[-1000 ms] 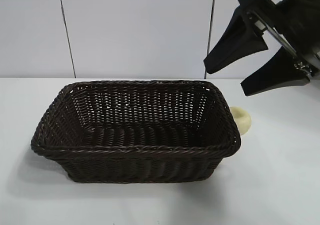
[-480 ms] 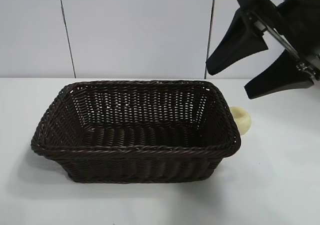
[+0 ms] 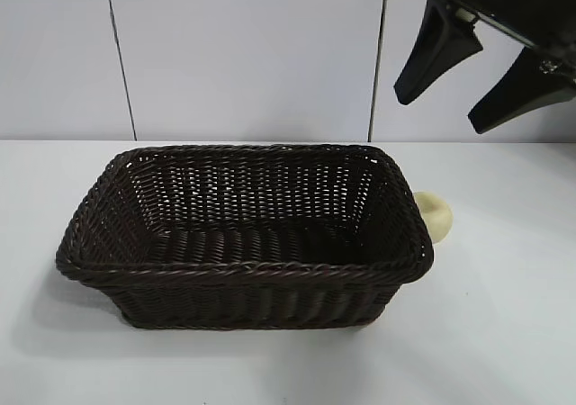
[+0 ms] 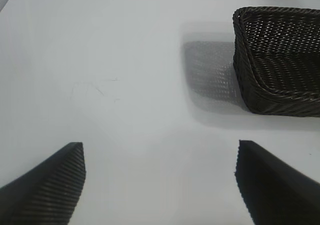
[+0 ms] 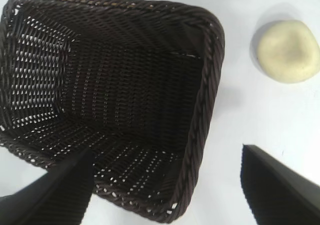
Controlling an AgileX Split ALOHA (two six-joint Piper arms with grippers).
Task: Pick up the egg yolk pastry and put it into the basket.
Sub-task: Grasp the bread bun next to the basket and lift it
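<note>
The dark woven basket (image 3: 243, 270) stands empty in the middle of the white table. It also shows in the right wrist view (image 5: 200, 100) and partly in the left wrist view (image 4: 280, 70). The pale yellow egg yolk pastry (image 3: 435, 214) lies on the table just beyond the basket's right end, partly hidden by its rim; its rounded top shows in the right wrist view (image 5: 288, 51). My right gripper (image 3: 436, 112) is open and empty, high above the basket's back right corner and the pastry. My left gripper (image 4: 160, 157) is open and empty over bare table, away from the basket's left end.
A white panelled wall (image 3: 243, 54) stands behind the table. The white tabletop (image 3: 504, 333) stretches to the right of and in front of the basket, and to its left in the left wrist view (image 4: 100, 75).
My right gripper has risen and swung its fingers to point more steeply downward. The basket and pastry have not moved.
</note>
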